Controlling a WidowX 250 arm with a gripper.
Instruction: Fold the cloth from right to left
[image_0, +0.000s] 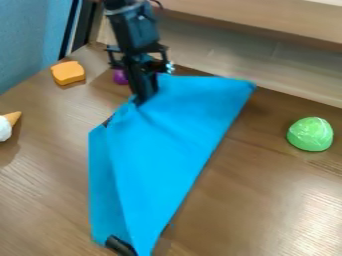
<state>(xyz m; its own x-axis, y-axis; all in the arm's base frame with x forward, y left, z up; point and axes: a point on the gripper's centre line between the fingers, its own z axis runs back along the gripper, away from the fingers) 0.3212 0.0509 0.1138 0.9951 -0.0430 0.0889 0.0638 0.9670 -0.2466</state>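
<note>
Bearing the lot, counter (47, 200): brown wood.
Blue cloth (170, 142): there it lies, mid-counter, creased down its left side.
Tool (141, 100): closed, pinching the cloth's upper left!
Green toy (310, 134): right of the cloth.
Orange toy (67, 72): upper left.
Purple piece (120, 77): beside the tool.

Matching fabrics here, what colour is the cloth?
The cloth is bright blue, clearest in the camera view.

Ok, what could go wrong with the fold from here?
The cloth is creased where the gripper meets it, so the fold may set crooked or bunched. The black tab on the cloth's near end could get tucked under if the cloth shifts. The purple object sits close beside the arm, so a sideways swing might knock it.
</note>
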